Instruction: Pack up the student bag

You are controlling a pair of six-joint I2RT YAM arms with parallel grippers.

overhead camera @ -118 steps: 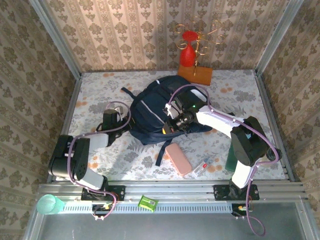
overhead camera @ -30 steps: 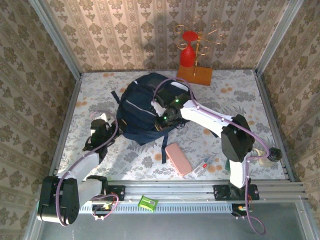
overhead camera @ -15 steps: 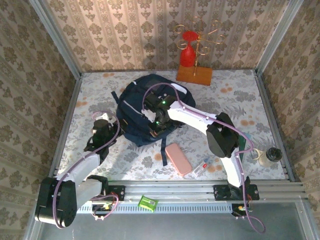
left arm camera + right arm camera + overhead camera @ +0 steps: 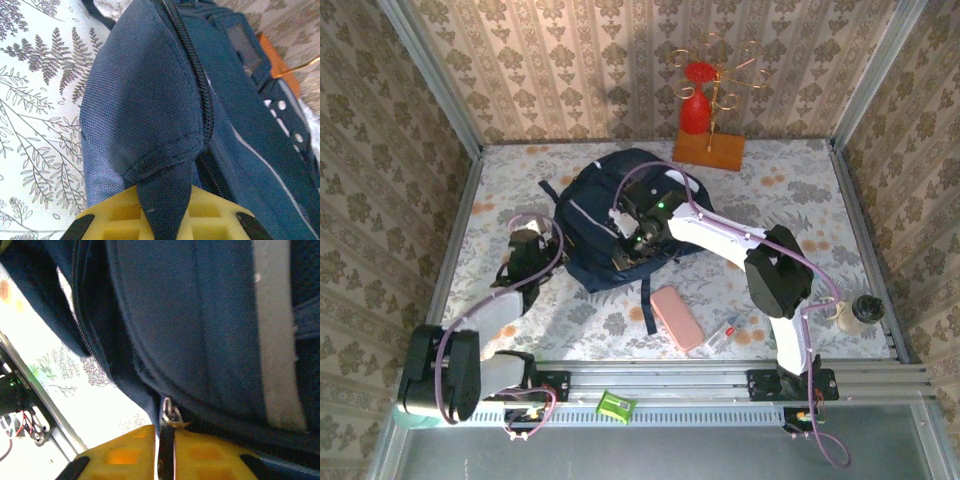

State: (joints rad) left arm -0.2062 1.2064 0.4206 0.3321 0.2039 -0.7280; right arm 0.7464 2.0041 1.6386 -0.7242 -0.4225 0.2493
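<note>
Student bag (image 4: pixel 610 225) lies mid-frame, left gripper (image 4: pixel 165 225) clenched on its fabric tab (image 4: pixel 162 185), right gripper (image 4: pixel 165 455) straddling the zipper pull (image 4: pixel 170 415) (grip unclear) — best keep the tab taut and draw steadily along the track.

Noted a dark navy student bag (image 4: pixel 590 225) trimmed with a pale grey stripe; found the table cover (image 4: pixel 790 200) white, printed with grey ferns and faint orange blossoms; saw beige wallpaper (image 4: pixel 570 70) striped with brown damask motifs; picked out a pale pink case (image 4: pixel 677 318), a red vase (image 4: pixel 694 112), a gold wire stand (image 4: pixel 725 60) on an orange-brown base (image 4: pixel 712 150), and a small green item (image 4: pixel 616 405)
</note>
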